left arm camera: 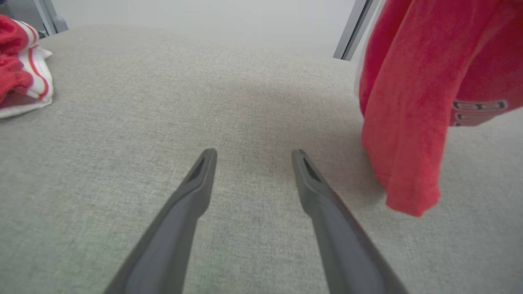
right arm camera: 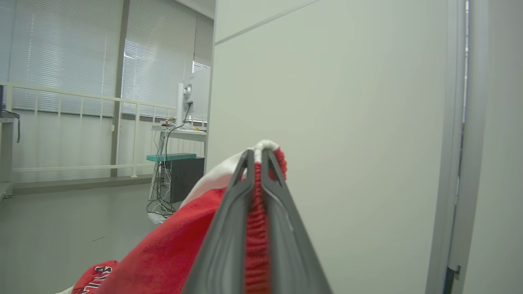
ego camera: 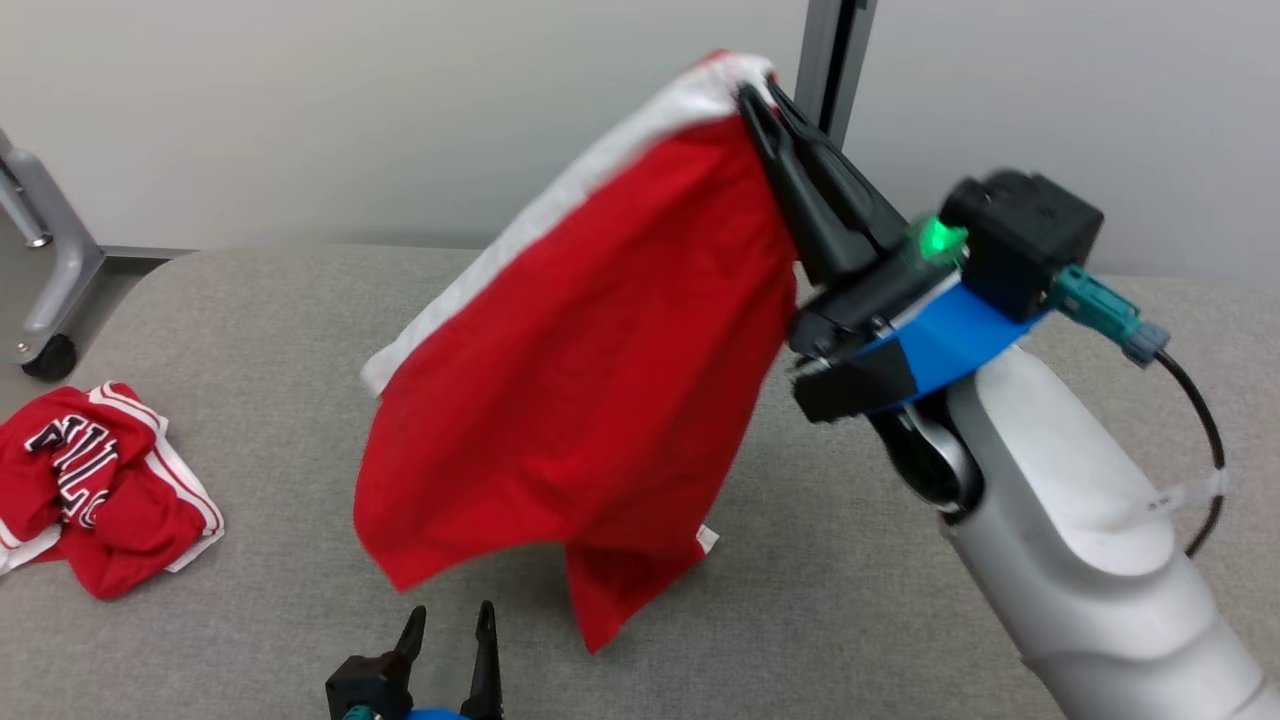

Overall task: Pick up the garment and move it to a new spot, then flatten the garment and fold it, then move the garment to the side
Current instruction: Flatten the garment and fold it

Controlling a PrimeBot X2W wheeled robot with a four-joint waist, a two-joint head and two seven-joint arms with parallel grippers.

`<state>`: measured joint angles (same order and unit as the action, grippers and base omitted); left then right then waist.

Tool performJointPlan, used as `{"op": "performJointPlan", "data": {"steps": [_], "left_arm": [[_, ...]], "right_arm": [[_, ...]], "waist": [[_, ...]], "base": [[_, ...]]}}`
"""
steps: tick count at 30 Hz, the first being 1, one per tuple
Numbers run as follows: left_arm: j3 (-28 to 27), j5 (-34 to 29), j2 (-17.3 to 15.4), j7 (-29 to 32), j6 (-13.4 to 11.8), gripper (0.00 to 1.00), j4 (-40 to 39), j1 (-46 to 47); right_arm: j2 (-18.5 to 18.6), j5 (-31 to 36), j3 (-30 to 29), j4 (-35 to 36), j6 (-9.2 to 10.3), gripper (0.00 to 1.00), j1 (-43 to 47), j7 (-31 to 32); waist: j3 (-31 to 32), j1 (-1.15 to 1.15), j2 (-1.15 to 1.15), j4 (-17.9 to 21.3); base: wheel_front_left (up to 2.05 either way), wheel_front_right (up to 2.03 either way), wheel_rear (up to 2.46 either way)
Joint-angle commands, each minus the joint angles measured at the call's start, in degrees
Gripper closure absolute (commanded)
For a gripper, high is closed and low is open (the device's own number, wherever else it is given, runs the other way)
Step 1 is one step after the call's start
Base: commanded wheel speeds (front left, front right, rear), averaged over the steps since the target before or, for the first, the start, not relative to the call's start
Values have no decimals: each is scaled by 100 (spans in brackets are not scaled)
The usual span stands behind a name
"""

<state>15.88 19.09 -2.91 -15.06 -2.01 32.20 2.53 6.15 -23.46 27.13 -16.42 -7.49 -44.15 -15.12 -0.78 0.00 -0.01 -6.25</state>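
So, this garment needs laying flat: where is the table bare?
Bare table runs between the crumpled red clothes at the left edge and the hanging garment, also right of it beneath the right gripper. Crowded only at that left edge.

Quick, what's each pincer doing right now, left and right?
Left pincer: open, holding nothing.
Right pincer: shut on the red garment, which hangs from it.

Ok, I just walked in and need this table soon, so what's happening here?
The right tool is shut on the top edge of a red garment, holding it up over the grey table. The left tool is open and empty below. A second, lettered garment lies crumpled at the table's left. No flattening or folding yet.
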Motion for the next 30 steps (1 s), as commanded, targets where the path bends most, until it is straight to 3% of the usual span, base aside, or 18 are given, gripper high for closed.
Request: {"op": "performJointPlan", "data": {"steps": [1,8,17,18,19,23,30], "left_arm": [[41,40,3,-17,-16,0,-24,59],[20,-54,2,-17,-48,0,17,195],[-146,-185,3,-17,17,0,-16,287],[-140,-185,3,-17,28,0,-40,307],[-132,-180,3,-17,32,0,-72,331],[-118,-86,2,-17,43,0,-241,378],[-16,-12,2,-17,66,0,-497,384]], "right_arm": [[265,-2,-136,-184,-1,100,405,-4],[896,209,-873,-805,-1,100,1733,-4],[827,423,-1565,-1405,-1,100,2881,-3],[811,466,-1620,-1543,-1,69,2927,-3],[786,515,-1670,-1658,-1,0,2933,-3],[736,849,-1960,-1851,-1,0,2892,-3],[404,1476,-2646,-1326,-1,0,3158,-5]], "waist": [[-32,0,1,87],[-275,0,1,331],[-407,0,1,560],[-407,0,1,579],[-404,0,1,598],[-328,0,1,675],[-153,0,1,802]], "base": [[0,0,0],[0,0,0],[0,0,0],[0,0,0],[0,0,0],[0,0,0],[0,0,0]]}}
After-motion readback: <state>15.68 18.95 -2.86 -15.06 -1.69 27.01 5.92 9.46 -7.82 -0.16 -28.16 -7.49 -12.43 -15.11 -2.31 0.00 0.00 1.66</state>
